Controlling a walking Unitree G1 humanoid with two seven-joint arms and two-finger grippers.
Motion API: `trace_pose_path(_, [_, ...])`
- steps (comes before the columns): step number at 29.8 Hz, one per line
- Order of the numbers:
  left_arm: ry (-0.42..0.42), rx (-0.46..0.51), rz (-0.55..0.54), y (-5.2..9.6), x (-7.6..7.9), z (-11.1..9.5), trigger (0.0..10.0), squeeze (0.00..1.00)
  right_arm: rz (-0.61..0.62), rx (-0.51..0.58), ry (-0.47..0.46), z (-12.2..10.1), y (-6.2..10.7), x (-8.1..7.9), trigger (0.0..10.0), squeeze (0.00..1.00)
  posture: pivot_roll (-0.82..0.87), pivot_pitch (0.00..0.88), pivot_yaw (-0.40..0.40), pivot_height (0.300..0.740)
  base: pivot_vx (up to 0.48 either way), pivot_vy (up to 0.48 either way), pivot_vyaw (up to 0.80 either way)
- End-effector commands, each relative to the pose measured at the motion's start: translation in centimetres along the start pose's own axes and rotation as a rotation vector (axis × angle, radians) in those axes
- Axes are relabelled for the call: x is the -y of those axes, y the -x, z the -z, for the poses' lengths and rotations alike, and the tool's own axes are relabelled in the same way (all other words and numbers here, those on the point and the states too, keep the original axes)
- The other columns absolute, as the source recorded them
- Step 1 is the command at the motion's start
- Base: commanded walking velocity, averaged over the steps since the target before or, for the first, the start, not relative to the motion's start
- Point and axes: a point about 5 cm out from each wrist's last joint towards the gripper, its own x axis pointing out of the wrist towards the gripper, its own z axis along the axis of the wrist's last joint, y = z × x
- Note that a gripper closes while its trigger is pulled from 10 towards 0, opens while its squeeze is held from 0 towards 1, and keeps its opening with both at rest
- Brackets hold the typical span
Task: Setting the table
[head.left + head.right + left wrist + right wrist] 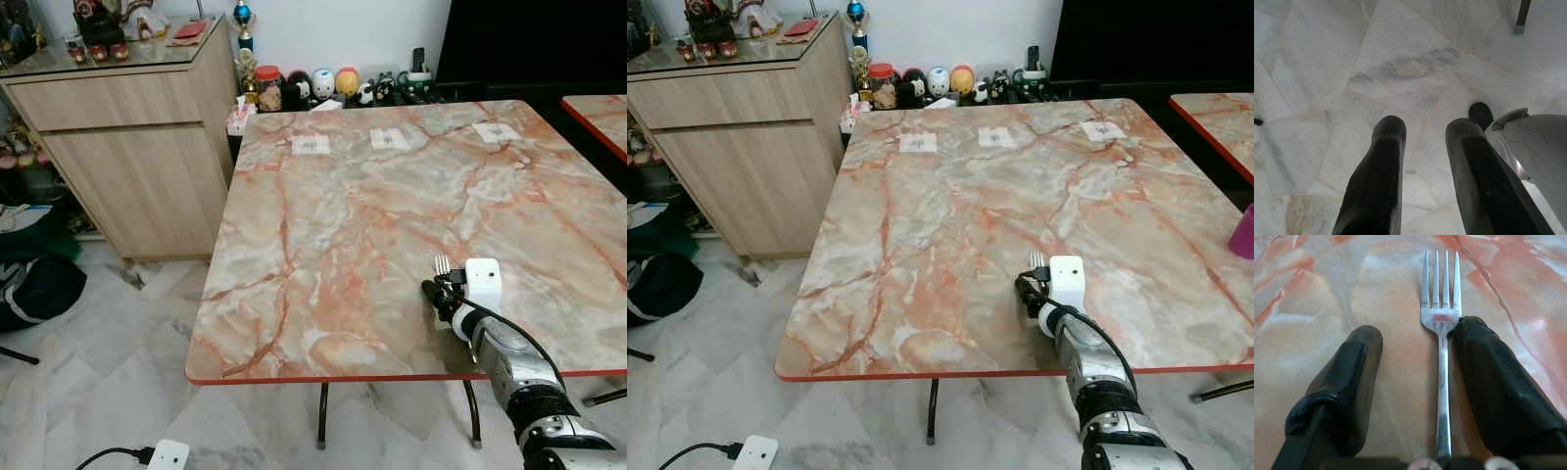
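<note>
I am seeing one fork (1440, 357), one marble counter (323, 235) in front of me with three white tags (389, 139) lying in a row near its far edge, and the corner of a second counter (600, 116) off to my right. One wooden cabinet (127, 147) is standing to the left of the counter, and a row of small figurines (323, 83) is sitting on a raised ledge by the wall behind it. A pink thing (1244, 233) is showing at the right edge of the counter; I cannot tell what it is.

My right gripper (1415, 340) is reaching over the near right part of the counter. Its jaws are standing partly apart, wider than the fork's handle. The fork is lying between them, flat on the counter with its four tines pointing away from me. One finger (1493, 377) is touching the fork where the neck meets the tines; the other finger is sitting clear of it, with bare counter between them.

My left gripper (1425, 161) is hanging over the pale marble floor (1352, 58), its jaws a little apart and holding nothing.
</note>
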Motion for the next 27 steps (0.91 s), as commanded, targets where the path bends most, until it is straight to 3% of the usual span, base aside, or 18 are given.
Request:
trace_pose_path(1, [-0.007,-0.011,-0.002,0.1,0.0,0.3,10.0,0.0,0.005,-0.041,-0.007,0.6,0.0,0.1,10.0,0.0,0.02,0.0,0.029,0.74,0.0,0.0,0.0])
trace_pose_path(9, [-0.013,-0.012,0.003,0.1,0.0,0.4,10.0,0.0,0.001,-0.086,-0.016,1.9,0.1,-0.2,10.0,0.0,0.02,0.0,0.03,0.74,0.0,0.0,0.0])
trace_pose_path(10, [-0.018,-0.012,0.006,0.1,0.1,0.3,10.0,0.0,-0.002,-0.084,-0.025,2.0,0.1,-0.3,0.0,0.0,0.02,0.0,0.031,0.74,0.0,0.0,0.0])
trace_pose_path(27, [-0.028,-0.012,0.017,0.0,0.4,0.1,10.0,0.0,-0.009,-0.088,-0.03,2.7,0.4,-0.2,0.0,0.0,0.02,0.0,0.03,0.74,0.0,0.0,0.0])
